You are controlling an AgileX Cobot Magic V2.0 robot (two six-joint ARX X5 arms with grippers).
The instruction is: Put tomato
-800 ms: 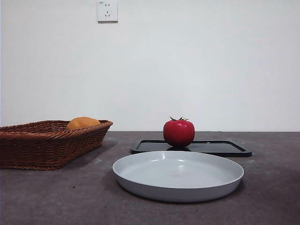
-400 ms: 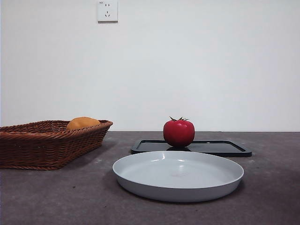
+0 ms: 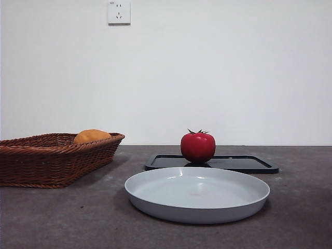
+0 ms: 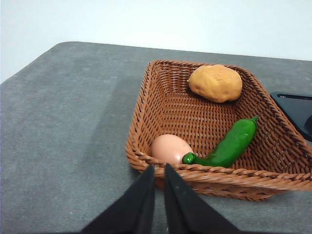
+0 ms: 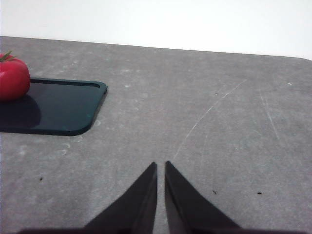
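The glossy red tomato with a dark green stem stands on a flat black tray behind a large empty grey plate. It also shows in the right wrist view, on the tray. My right gripper is shut and empty, over bare table well to the side of the tray. My left gripper is shut and empty, just outside the near rim of the wicker basket. Neither gripper shows in the front view.
The brown wicker basket stands at the left and holds an orange rounded fruit, a green pepper and a pale egg. The fruit's top shows above the rim in the front view. A white wall with a socket stands behind.
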